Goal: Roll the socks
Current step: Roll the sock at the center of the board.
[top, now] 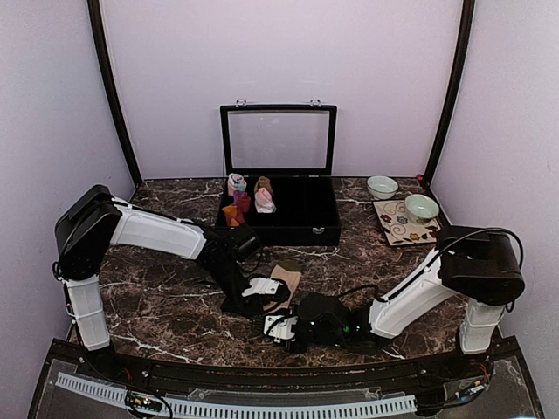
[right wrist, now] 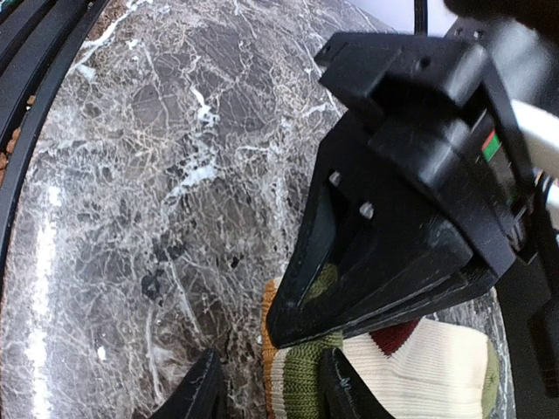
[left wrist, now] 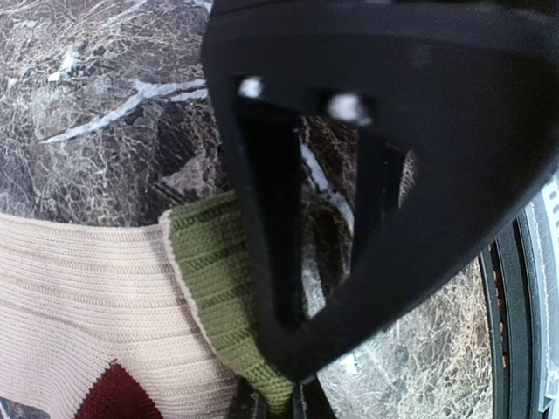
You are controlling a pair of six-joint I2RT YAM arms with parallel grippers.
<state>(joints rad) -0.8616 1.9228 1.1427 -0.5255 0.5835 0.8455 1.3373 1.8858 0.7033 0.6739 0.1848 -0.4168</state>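
The dark marble bench (top: 157, 305) holds one long sock (top: 286, 278), tan with an olive end, lying in the middle just in front of both arms. Seen from above, its long way runs from the arms out toward the back of the bench, leaning a little to the right. Both sets of fingers meet at its near end. The left fingers (right wrist: 367, 262) are pressed together and look pinched on the olive end (left wrist: 214, 288). The right fingers (right wrist: 203, 393) are apart, one on each side of that same end, with stripy cloth between them, not squeezed yet. Both arms are about as close, so I think the roll should start here and go away from the arms, along the sock
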